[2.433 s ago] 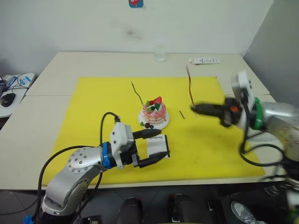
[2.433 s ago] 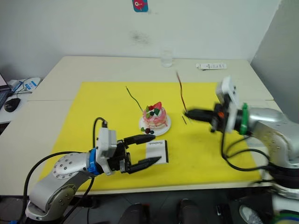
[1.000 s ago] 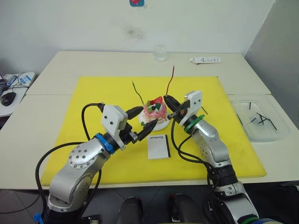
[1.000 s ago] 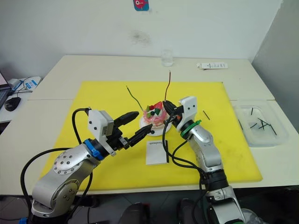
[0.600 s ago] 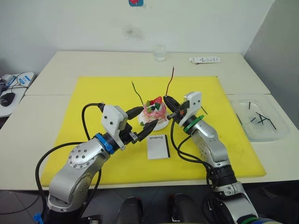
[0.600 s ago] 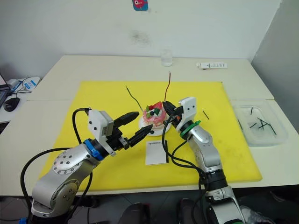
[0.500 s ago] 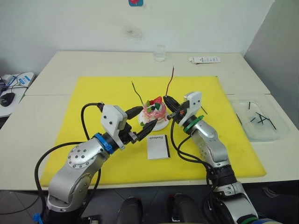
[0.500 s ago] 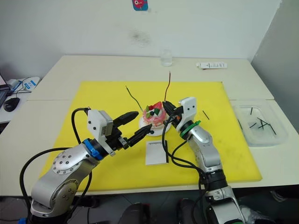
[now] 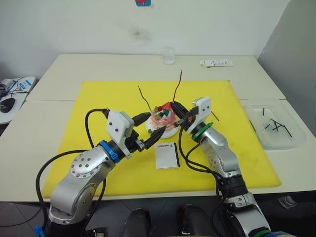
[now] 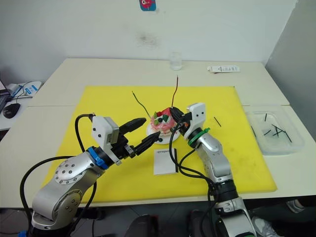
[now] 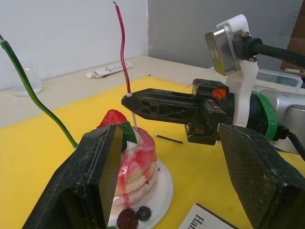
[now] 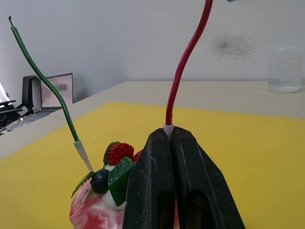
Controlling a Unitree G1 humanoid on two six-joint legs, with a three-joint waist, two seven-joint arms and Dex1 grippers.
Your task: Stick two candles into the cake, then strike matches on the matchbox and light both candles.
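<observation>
The pink cake (image 9: 164, 117) sits on its white plate (image 9: 170, 132) in the middle of the yellow mat. A green candle (image 9: 145, 98) stands in it, leaning left. My right gripper (image 9: 173, 105) is shut on the pale base of the red candle (image 9: 177, 84) and holds it upright over the cake's right top. The candle's lower tip meets the cake (image 11: 131, 148) beside the strawberry. My left gripper (image 9: 157, 123) is open at the cake's front left, holding nothing. The white matchbox (image 9: 167, 155) lies flat in front of the plate. One black match (image 9: 214, 116) lies on the mat to the right.
A clear tray (image 9: 291, 140) with several black sticks sits off the mat at the right. A glass (image 9: 169, 56) and a white bar-shaped item (image 9: 216, 63) stand at the table's far edge. The yellow mat (image 9: 98, 108) has free room on its left half.
My right gripper carried the red candle from the right side to the cake, then nudged it slightly left. My left gripper moved from the matchbox to the cake's front left.
</observation>
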